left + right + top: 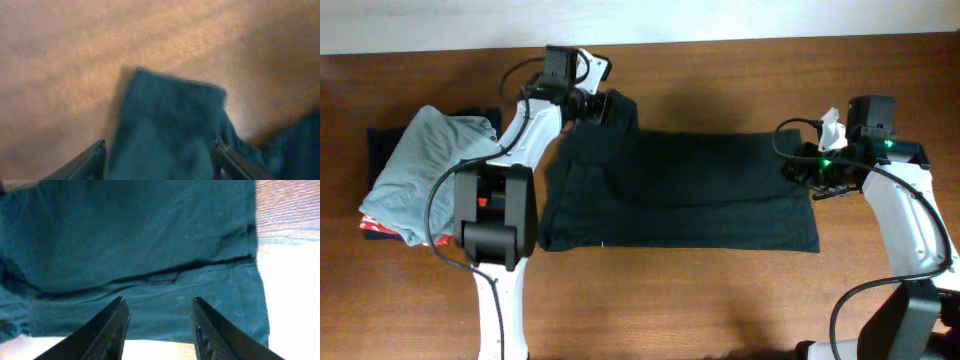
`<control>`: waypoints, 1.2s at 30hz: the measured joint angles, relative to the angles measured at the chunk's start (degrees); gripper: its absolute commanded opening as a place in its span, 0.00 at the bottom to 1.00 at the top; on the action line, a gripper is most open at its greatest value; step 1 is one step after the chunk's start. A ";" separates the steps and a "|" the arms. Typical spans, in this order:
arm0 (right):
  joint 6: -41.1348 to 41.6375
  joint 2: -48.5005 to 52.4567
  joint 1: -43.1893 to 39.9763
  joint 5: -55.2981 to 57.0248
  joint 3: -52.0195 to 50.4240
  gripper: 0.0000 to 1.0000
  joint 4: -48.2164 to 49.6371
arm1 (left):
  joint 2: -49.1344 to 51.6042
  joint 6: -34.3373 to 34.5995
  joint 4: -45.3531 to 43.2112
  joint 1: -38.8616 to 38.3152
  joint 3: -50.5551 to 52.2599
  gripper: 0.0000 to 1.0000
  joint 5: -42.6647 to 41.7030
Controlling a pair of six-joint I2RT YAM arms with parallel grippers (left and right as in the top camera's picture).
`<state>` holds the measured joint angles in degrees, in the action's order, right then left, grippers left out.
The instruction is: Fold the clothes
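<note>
Black T-shirt (680, 190) lay flat across the middle of the wooden table (720, 300), one layer folded over into a wide band, with a sleeve (620, 122) sticking out at its far left corner. Left gripper (160, 150) hovered over that sleeve with jaws spread wide; the fabric lay between the fingers (95, 160) unpinched — nothing held. Right gripper (159, 302) sat at the shirt's right edge, jaws partly apart above the cloth, also gripping nothing. The table was brown wood grain, and a pale strip (770, 20) ran along its far edge in the overhead view. Left of the shirt, a crumpled grey-blue garment (430, 165) topped a pile, with navy cloth (382, 140) and orange-red cloth (368, 228) mostly hidden under it. A green light (825, 160) glowed on the right arm. The left wrist view was blurred. In the right wrist view, glare washed out the table beside the shirt — grain unreadable there.
</note>
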<state>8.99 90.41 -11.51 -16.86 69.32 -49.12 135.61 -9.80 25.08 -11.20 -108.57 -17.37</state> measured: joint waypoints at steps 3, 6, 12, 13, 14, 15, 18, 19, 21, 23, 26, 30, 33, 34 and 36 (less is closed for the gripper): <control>-0.02 0.00 -0.02 0.83 0.00 0.44 0.02 | 2.27 -1.88 0.15 0.00 -3.72 0.66 0.90; -0.02 0.00 0.00 1.33 0.00 0.44 0.02 | 3.91 -3.58 -1.38 0.00 -4.70 0.68 1.42; 0.00 0.00 0.00 1.84 0.00 0.44 0.02 | 6.86 -5.11 -3.56 -0.33 -4.70 0.65 1.88; -0.02 0.00 0.00 1.86 0.00 0.44 0.00 | 7.28 -5.53 -3.80 -0.46 -4.70 0.64 1.99; 0.00 0.00 0.00 1.86 0.00 0.44 0.00 | 7.50 -5.88 -4.07 -0.63 -4.70 0.64 2.01; -0.02 0.00 0.00 1.86 0.00 0.44 0.00 | 7.69 -6.12 -4.28 -0.79 -4.68 0.61 2.03; 0.00 0.00 0.00 1.88 0.00 0.43 -0.07 | 7.78 -7.02 -5.20 -1.38 -4.70 0.56 2.25; 0.00 0.00 -0.02 1.88 0.00 0.43 -0.17 | 7.78 -7.26 -5.31 -1.60 -4.70 0.55 2.25; -0.02 0.00 -0.02 1.88 0.00 0.43 -0.22 | 7.87 -7.58 -5.38 -2.03 -4.70 0.46 2.54; -0.02 0.00 0.00 1.88 0.00 0.43 -0.33 | 8.26 -7.96 -5.38 -2.45 -4.70 0.40 3.19; 0.00 0.02 0.00 1.88 0.00 0.43 -0.52 | 8.74 -8.24 -5.14 -2.75 -5.14 0.25 3.50; -0.04 0.02 0.00 1.90 0.00 0.39 -1.07 | 9.01 -8.50 -4.76 -2.93 -5.68 0.07 4.35; -0.04 0.02 0.00 2.03 0.00 0.38 -1.53 | 9.33 -8.68 -1.90 -3.06 -7.65 0.02 6.19; 0.00 0.02 0.00 2.03 0.00 0.36 -1.64 | 9.51 -8.68 -0.66 -3.10 -8.57 0.02 6.99; 0.02 0.02 0.00 2.05 0.00 0.36 -1.84 | 10.23 -8.68 4.09 -3.08 -11.91 0.01 9.42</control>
<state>9.02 90.43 -11.51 -14.81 69.32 -50.96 145.84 -18.48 29.17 -14.28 -120.49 -7.94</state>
